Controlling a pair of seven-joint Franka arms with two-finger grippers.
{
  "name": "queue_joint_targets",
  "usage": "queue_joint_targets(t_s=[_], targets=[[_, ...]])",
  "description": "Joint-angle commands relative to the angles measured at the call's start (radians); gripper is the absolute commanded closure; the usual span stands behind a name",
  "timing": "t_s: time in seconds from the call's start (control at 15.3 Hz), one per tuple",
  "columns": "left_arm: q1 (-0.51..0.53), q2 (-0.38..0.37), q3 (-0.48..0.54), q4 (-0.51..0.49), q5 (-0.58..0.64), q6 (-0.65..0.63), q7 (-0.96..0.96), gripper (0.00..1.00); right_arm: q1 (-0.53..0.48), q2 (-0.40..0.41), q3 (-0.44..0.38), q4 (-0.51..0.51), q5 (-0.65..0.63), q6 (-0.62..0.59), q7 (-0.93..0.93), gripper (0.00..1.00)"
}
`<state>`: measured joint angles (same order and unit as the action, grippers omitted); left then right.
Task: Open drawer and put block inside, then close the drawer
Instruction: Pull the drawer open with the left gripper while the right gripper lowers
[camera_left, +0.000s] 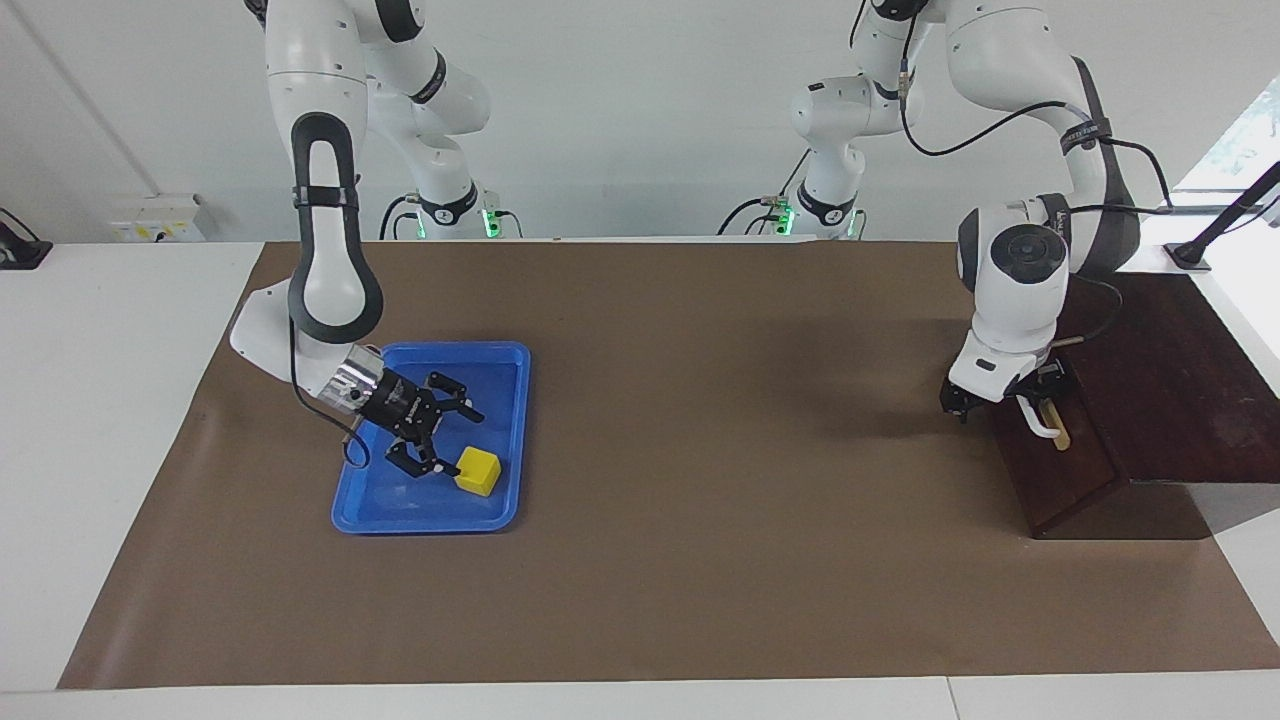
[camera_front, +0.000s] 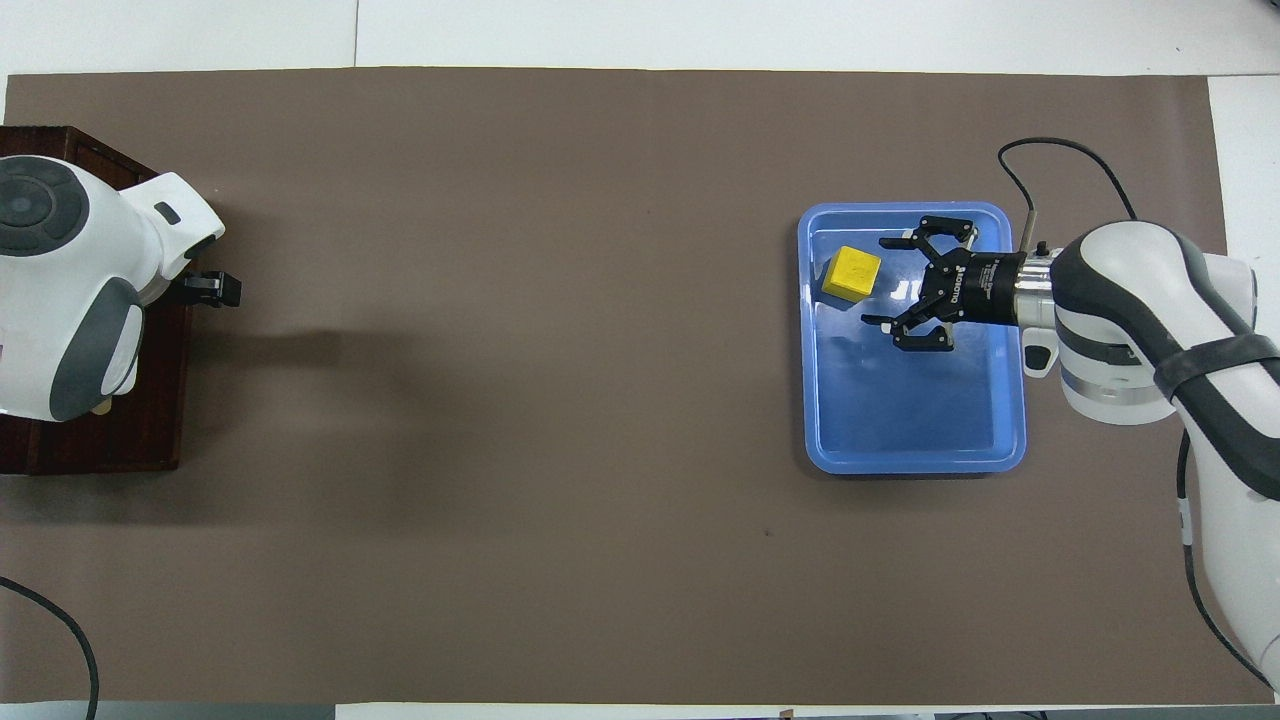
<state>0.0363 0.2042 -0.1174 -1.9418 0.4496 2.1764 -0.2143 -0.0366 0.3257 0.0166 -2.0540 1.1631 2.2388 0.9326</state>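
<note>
Two grippers, both empty. Facing view: right gripper (camera_left: 440, 440) spread wide, low in the blue tray (camera_left: 505, 362), just beside the block (camera_left: 477, 471); left gripper (camera_left: 1000, 398) at the shut drawer (camera_left: 1060, 470) handle (camera_left: 1040, 420), jaws apart. Overhead view: block (camera_front: 852, 273) sits in the tray's corner farthest from the robots. Looks light, rigid, so pinch opposite flat faces. Gripper lettering reads Robotiq.
</note>
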Motion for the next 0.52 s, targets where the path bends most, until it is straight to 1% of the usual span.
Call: queue_joint_targets(t_s=[0.0,0.07,0.13,0.33,0.46], targets=[[-0.122,0.000,0.002,-0.006,-0.056,0.022,-0.146,0.00,-0.009,-0.017,0.002,-0.031,0.030,0.021,-0.075,0.00],[-0.150,0.000,0.002,-0.005,-0.101,0.020,-0.169,0.00,-0.006,-0.014,0.002,-0.023,0.033,0.033,-0.080,0.00],[-0.179,-0.002,0.002,-0.005,-0.115,0.014,-0.186,0.00,-0.008,-0.011,0.002,-0.012,0.039,0.050,-0.083,0.00],[-0.217,-0.002,0.002,-0.003,-0.120,0.009,-0.232,0.00,0.003,-0.007,0.002,-0.015,0.075,0.077,-0.095,0.00],[-0.220,-0.003,0.004,-0.005,-0.120,0.003,-0.235,0.00,0.003,0.018,0.003,-0.012,0.079,0.084,-0.113,0.00]])
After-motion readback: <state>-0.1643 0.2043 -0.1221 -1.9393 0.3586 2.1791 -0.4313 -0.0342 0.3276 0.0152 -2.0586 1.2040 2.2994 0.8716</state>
